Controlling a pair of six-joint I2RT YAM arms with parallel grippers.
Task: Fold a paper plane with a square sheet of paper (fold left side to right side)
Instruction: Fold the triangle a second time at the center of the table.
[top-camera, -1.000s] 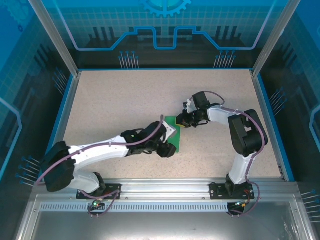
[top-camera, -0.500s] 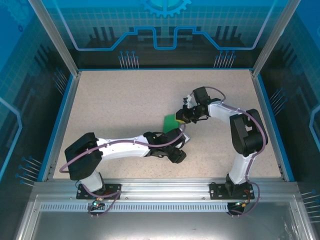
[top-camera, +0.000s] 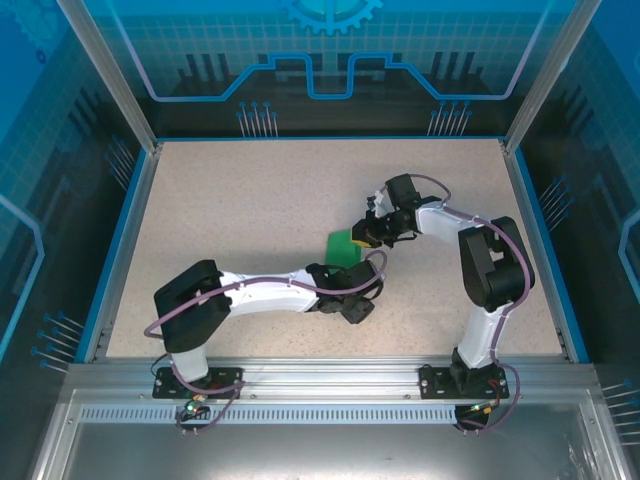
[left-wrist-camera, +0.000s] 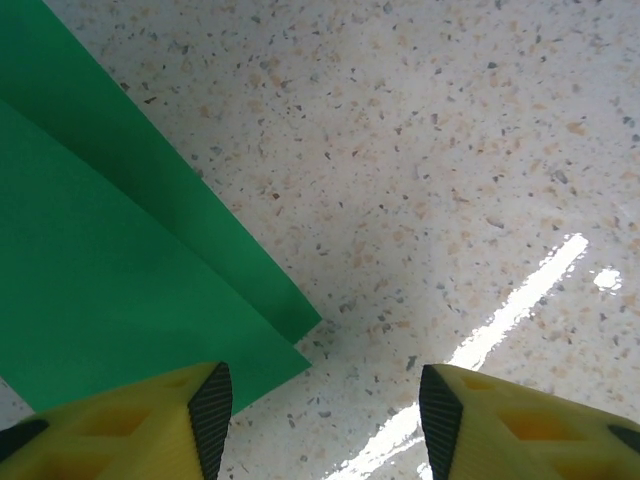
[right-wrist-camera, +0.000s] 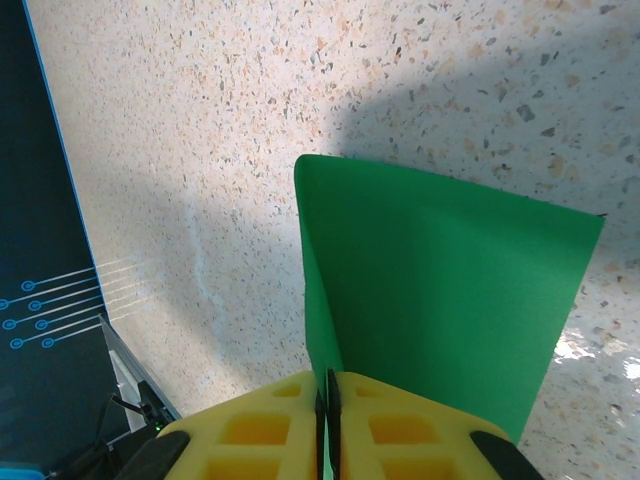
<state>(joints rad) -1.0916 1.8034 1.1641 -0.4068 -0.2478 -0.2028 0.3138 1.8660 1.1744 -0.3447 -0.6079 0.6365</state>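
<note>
From above, the green sheet (top-camera: 340, 243) lies near the middle of the worktop (top-camera: 230, 200), slightly to the right. Only its far part is visible; the left arm crosses over the near part. The right tool (top-camera: 363, 233) is at the sheet's far right edge. The left tool (top-camera: 357, 301) is low over the worktop by the near right corner.

In the left wrist view, the left tool (left-wrist-camera: 322, 412) is spread wide and grips nothing. One finger (left-wrist-camera: 205, 405) overlaps the sheet's corner and the other is over bare worktop. The green sheet (left-wrist-camera: 100, 280) shows two layers, the upper set back a little from the lower, so a fold is probably already in it.

In the right wrist view, the right tool (right-wrist-camera: 328, 392) is pressed together, pinching an edge of the green sheet (right-wrist-camera: 440, 290). That edge is raised off the worktop and casts a shadow.

The paper looks thin and light. It is limp enough to bow, easy to crease in the wrong place, and likely to slide on the smooth worktop. It is best taken at an edge or corner while the other tool pins the flat part.

A second ago, a longer strip of green was visible, running toward the near side, and the left tool was on it. Since then the left arm's elbow has swung right, and its tool has slid off toward the near right corner. The right tool has barely shifted in the last half second.
</note>
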